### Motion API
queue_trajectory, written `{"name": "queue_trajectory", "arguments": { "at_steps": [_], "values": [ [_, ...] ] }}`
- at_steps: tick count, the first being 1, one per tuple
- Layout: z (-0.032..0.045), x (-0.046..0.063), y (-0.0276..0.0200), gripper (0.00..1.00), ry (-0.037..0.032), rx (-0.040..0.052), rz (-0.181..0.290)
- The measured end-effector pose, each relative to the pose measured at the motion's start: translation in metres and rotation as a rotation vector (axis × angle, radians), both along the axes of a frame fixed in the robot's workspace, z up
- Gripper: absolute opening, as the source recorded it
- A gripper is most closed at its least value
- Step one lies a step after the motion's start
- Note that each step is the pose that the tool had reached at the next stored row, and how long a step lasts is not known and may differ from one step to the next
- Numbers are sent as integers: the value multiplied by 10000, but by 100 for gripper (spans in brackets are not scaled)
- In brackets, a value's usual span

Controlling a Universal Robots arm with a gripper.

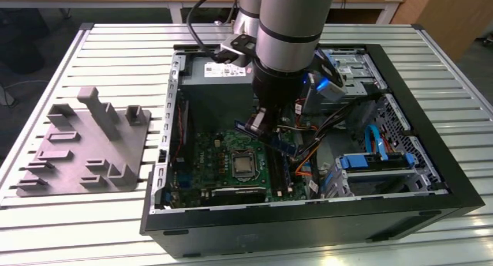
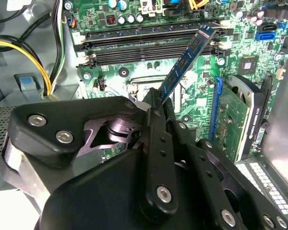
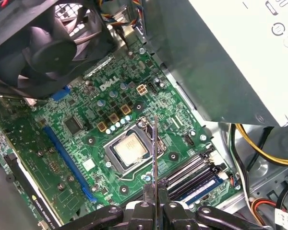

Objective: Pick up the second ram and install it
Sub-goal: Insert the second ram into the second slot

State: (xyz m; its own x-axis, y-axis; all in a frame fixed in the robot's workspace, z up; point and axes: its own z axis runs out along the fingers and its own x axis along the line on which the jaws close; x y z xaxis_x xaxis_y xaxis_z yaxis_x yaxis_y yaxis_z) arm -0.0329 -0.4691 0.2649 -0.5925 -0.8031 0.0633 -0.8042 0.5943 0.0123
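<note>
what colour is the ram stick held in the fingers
Dark blue; the second ram shows best in the second wrist view.

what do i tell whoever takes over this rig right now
End effector: shut on the long dark-blue ram circuit-board stick, inside the open black computer case.
Stick: held tilted above the large green motherboard, near the black memory slots.
Done: stick picked up and brought into the case.
Left: it is not yet seated in a slot.
</note>
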Motion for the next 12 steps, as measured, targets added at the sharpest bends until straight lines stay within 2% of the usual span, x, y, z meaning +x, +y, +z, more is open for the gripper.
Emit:
{"name": "queue_trajectory", "arguments": {
  "at_steps": [5,12],
  "values": [
    [-4,0,0,14,0,-63,-387],
    [-7,0,0,14,3,-109,-1320]
  ]
}}
